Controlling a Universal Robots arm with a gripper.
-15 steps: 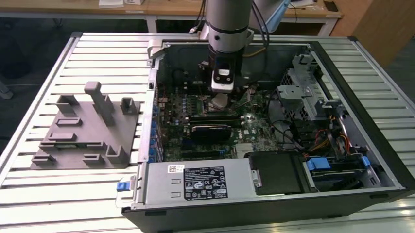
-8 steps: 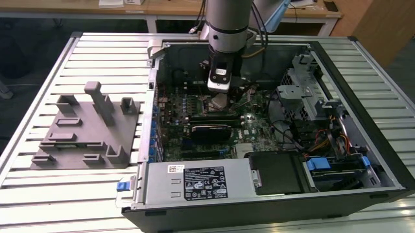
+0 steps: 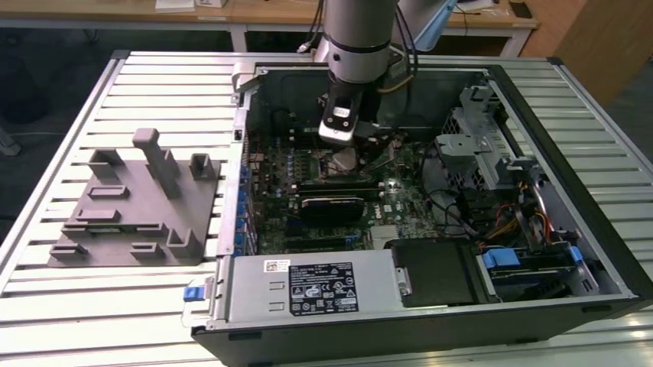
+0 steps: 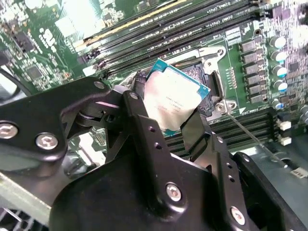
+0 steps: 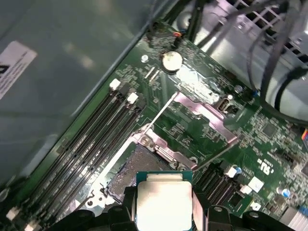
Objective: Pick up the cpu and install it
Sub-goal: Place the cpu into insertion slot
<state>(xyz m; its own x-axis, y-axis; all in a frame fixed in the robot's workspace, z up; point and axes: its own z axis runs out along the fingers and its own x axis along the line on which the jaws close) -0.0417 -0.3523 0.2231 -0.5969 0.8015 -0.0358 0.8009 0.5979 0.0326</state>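
Took in the ribbed metal tabletop (image 3: 153,84) first, with a black case (image 3: 408,336) laid on its side and the panel off, likely so the board (image 3: 408,200) faced up for a straight drop from above. Noted the grey arm (image 3: 357,30) reaching down into it. Passed a matte grey block of slots and posts (image 3: 133,199) on the exterior view's left, well apart from the case.

Down on the glossy green board, saw long dark memory slots (image 5: 96,139). Then the socket (image 5: 130,171), square and metal-framed, with its plate (image 5: 202,113) swung back and thin lever (image 5: 161,108) up, surely to leave the pin bed bare.

Found the tool (image 4: 167,113), black and bolted, pinching the cpu (image 5: 164,204) by two opposite edges, jaws narrowed onto it. Read that as a way to keep off the underside. Caught the cpu hanging close over the socket's edge, a touch askew in the second wrist view, not seated by the look of it. Showed up flat and square, with a dull silver lid and a thin green rim.
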